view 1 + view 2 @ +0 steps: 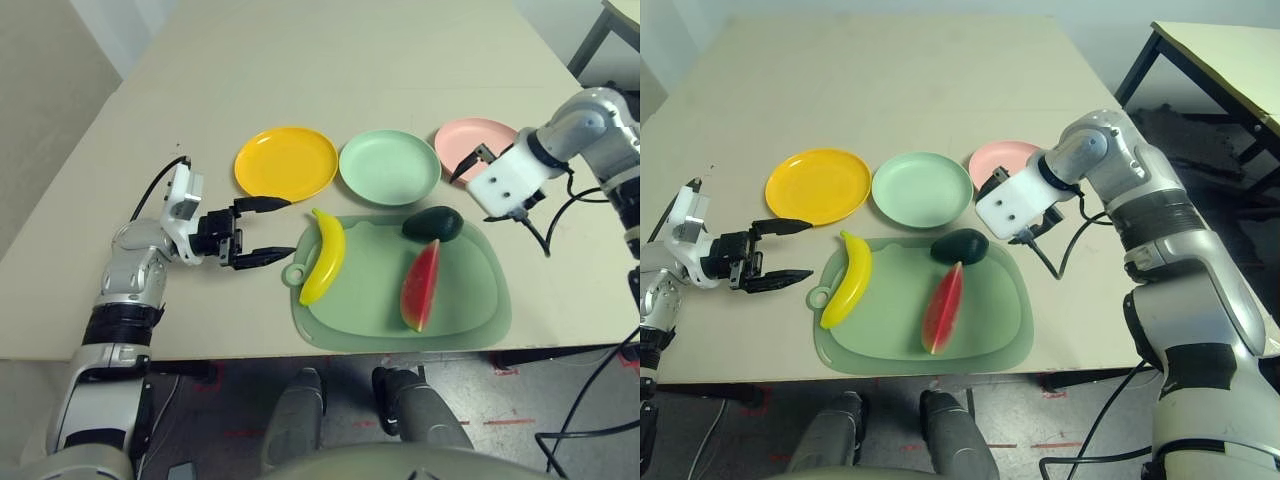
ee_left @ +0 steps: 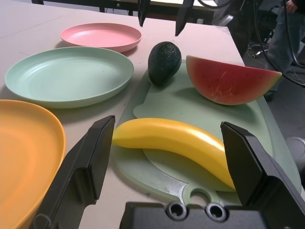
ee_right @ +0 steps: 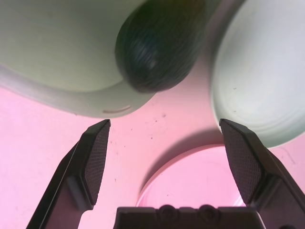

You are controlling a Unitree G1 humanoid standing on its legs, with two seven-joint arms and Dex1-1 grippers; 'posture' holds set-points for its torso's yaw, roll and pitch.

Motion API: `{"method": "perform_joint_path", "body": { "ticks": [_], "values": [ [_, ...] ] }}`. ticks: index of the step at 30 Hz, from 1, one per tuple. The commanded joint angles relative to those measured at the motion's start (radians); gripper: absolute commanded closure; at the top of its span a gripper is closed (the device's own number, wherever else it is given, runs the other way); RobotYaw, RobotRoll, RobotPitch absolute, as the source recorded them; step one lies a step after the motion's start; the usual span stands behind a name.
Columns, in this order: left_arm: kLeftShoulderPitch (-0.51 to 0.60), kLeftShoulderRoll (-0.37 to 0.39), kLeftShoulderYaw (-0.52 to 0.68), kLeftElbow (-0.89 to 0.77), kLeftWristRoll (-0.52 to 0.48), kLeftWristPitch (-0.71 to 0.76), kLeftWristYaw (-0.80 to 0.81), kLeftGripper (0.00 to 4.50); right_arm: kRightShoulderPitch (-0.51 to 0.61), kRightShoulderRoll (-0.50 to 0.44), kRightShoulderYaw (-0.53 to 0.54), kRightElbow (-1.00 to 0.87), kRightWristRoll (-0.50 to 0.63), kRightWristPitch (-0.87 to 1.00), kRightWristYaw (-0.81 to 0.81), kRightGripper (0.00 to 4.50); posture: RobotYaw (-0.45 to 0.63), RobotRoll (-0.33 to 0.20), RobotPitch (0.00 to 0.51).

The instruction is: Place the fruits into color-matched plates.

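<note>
L end effector [image 1: 268,232] wide open, nothing held, just beside the banana [image 1: 325,258]; R end effector [image 3: 164,164] also wide open & empty, near the avocado [image 1: 433,224]. Judging by layout, 0 of 3 fruits placed: banana, avocado & melon [image 1: 420,286] all on the green board [image 1: 375,335] at the worktop's [image 1: 300,60] near edge. Yellow [image 1: 286,164], mint [image 1: 390,168] & pink [image 1: 462,137] plates, farther from that edge, hold no fruit. All 3 moves left, R arm prob. first. Worktop pale, plain; 2nd table [image 1: 1230,75] past its R edge, grey floor [image 1: 940,430] w/ red marks below near edge
</note>
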Motion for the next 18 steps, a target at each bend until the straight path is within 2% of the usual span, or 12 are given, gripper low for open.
{"method": "perform_joint_path", "body": {
  "ticks": [1, 7, 11, 18],
  "values": [
    [-0.005, -0.007, -0.006, 0.014, 0.02, -0.015, -0.013, 0.0, 0.043, -0.026, -0.006, -0.1, 0.045, 0.117, 0.014, 0.04, -0.02, 0.0, 0.165],
    [-0.011, -0.007, -0.005, 0.027, 0.026, -0.024, -0.019, 0.0, 0.074, -0.039, -0.003, -0.211, 0.079, 0.311, 0.014, 0.04, -0.01, 0.0, 0.164],
    [-0.007, -0.003, -0.001, 0.028, 0.028, -0.026, -0.021, 0.0, 0.09, -0.039, -0.002, -0.333, 0.115, 0.557, 0.014, 0.04, -0.01, 0.0, 0.163],
    [-0.001, -0.004, -0.001, 0.026, 0.034, -0.029, -0.023, 0.0, 0.095, 0.0, -0.021, -0.481, 0.104, 0.973, -0.003, 0.04, -0.01, 0.0, 0.166]
  ]
}}
